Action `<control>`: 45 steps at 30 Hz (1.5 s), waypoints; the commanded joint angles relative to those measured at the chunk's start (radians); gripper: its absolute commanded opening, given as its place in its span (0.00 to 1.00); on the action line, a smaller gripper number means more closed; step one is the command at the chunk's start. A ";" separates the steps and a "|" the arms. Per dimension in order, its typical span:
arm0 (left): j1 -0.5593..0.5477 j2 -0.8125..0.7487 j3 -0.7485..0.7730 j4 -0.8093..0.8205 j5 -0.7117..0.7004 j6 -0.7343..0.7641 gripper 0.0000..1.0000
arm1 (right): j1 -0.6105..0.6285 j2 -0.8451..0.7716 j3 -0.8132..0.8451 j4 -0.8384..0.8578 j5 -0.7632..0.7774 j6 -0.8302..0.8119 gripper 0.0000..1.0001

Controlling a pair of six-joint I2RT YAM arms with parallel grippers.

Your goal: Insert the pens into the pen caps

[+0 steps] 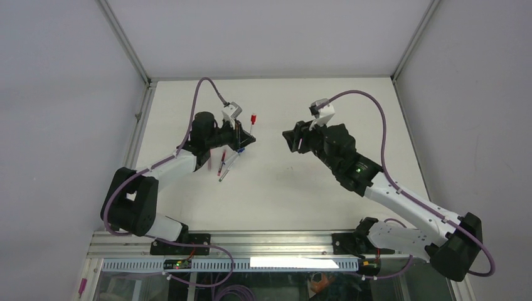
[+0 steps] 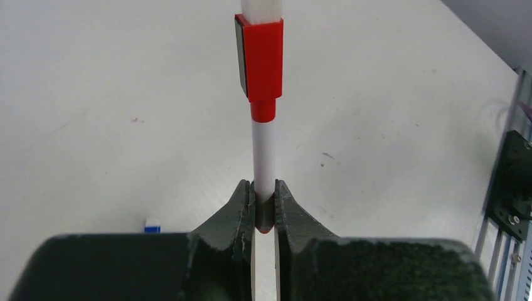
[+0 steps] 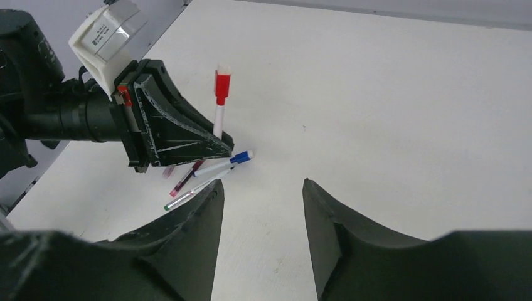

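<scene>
My left gripper [image 2: 264,188] is shut on the lower end of a white pen [image 2: 264,153] and holds it up off the table. A red cap [image 2: 262,59] sits on the pen's far end. The same held pen [image 3: 218,120] and red cap [image 3: 221,86] show in the right wrist view, and the cap [image 1: 253,118] in the top view. My right gripper [image 3: 260,185] is open and empty above bare table, facing the left gripper [image 1: 248,139]. Below the left gripper lie a white pen with a blue cap [image 3: 241,157], a dark red pen [image 3: 186,177] and a white green-tipped pen [image 3: 188,195].
A small blue and white piece [image 2: 152,226] lies on the table [image 1: 301,188] left of my left fingers. A pink piece [image 3: 168,172] shows partly under the left gripper. Metal frame rails run along the table's left edge [image 1: 135,144] and near edge [image 1: 276,238].
</scene>
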State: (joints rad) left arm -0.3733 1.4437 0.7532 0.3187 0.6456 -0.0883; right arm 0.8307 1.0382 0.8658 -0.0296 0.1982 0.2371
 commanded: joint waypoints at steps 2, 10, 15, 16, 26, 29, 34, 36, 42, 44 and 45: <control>-0.027 0.010 0.010 -0.166 -0.268 -0.078 0.00 | -0.049 -0.039 -0.081 -0.010 0.001 0.023 0.52; -0.104 -0.078 -0.019 -0.356 -0.578 -0.080 0.00 | -0.102 0.028 -0.098 -0.003 -0.075 0.033 0.52; -0.133 -0.089 -0.040 -0.413 -0.635 -0.097 0.00 | -0.105 0.084 -0.079 -0.006 -0.087 0.042 0.52; -0.139 -0.088 -0.043 -0.417 -0.634 -0.101 0.00 | -0.105 0.090 -0.077 -0.007 -0.086 0.050 0.52; -0.195 -0.005 -0.019 -0.472 -0.685 -0.159 0.00 | -0.106 0.053 -0.089 -0.049 -0.058 0.077 0.52; -0.201 0.032 -0.008 -0.484 -0.700 -0.175 0.00 | -0.107 0.035 -0.103 -0.056 -0.046 0.077 0.52; -0.210 0.067 0.018 -0.515 -0.702 -0.192 0.00 | -0.107 0.043 -0.106 -0.072 -0.043 0.068 0.52; -0.215 0.075 0.024 -0.522 -0.703 -0.195 0.00 | -0.107 0.048 -0.106 -0.075 -0.044 0.066 0.52; -0.231 0.083 0.024 -0.530 -0.705 -0.203 0.01 | -0.107 0.059 -0.115 -0.075 -0.044 0.060 0.52; -0.237 0.087 0.026 -0.531 -0.702 -0.204 0.03 | -0.108 0.065 -0.115 -0.075 -0.042 0.056 0.52; -0.238 0.090 0.028 -0.531 -0.704 -0.205 0.04 | -0.109 0.068 -0.116 -0.076 -0.040 0.055 0.52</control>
State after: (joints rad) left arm -0.5957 1.5257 0.7456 -0.2111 -0.0517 -0.2760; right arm 0.7280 1.0958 0.7513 -0.1154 0.1436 0.3042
